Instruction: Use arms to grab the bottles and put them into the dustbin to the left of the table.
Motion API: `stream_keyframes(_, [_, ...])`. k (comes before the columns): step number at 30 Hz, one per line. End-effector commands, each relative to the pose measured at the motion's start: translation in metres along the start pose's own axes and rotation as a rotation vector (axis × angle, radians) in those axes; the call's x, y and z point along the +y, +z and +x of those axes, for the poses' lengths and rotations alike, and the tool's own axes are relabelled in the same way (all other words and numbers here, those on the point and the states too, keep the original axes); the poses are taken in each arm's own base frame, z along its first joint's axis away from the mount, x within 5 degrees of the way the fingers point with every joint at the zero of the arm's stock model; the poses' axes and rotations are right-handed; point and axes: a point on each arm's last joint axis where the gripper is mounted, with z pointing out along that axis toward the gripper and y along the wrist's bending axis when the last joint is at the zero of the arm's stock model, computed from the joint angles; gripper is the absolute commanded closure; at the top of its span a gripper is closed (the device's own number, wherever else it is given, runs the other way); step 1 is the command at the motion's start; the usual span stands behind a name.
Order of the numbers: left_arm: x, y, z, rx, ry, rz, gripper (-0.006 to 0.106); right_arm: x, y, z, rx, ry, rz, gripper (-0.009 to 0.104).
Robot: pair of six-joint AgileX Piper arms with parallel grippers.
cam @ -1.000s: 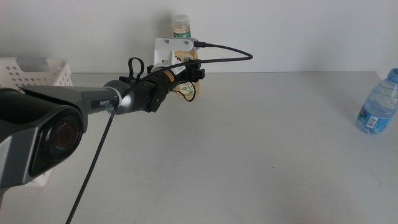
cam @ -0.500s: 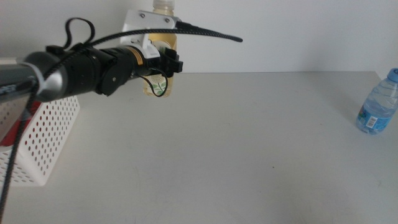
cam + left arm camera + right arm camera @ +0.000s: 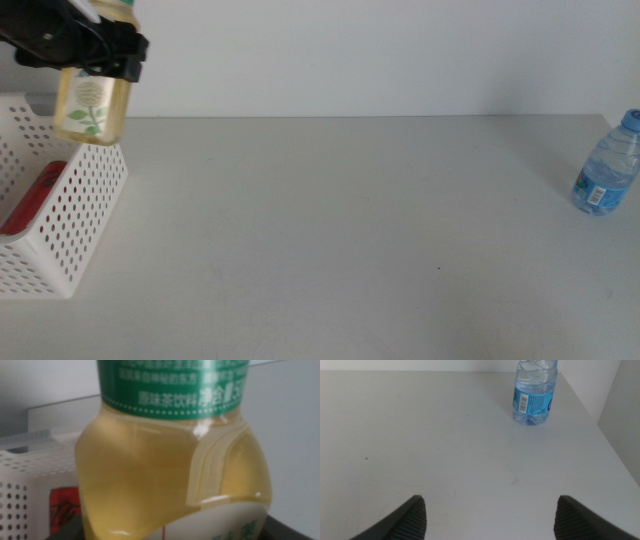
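My left gripper is shut on the yellow tea bottle around its middle. It holds the bottle upright in the air over the back right corner of the white perforated dustbin at the table's left end. In the left wrist view the tea bottle fills the picture, with the dustbin and the red can behind it. The red can lies inside the dustbin. The clear water bottle stands at the far right of the table. My right gripper is open and empty, well short of the water bottle.
The off-white table stretches between the dustbin and the water bottle. Its right edge runs close beside the water bottle. A pale wall stands behind the table.
My left arm has swung left with the tea bottle, from the table's back middle to over the dustbin. The water bottle has not moved.
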Motion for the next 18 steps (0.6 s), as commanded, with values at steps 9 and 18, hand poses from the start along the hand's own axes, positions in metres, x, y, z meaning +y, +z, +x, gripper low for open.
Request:
stream_keyframes(9, [0.103,-0.043,0.005,-0.017,-0.082,-0.097,0.102,-0.001,-0.002,-0.007,-0.070,-0.022,0.009,0.030])
stream_keyframes(18, [0.129,0.033,0.028,0.167,-0.121,-0.040,0.102,-0.001,-0.002,-0.007,-0.070,-0.022,0.009,0.030])
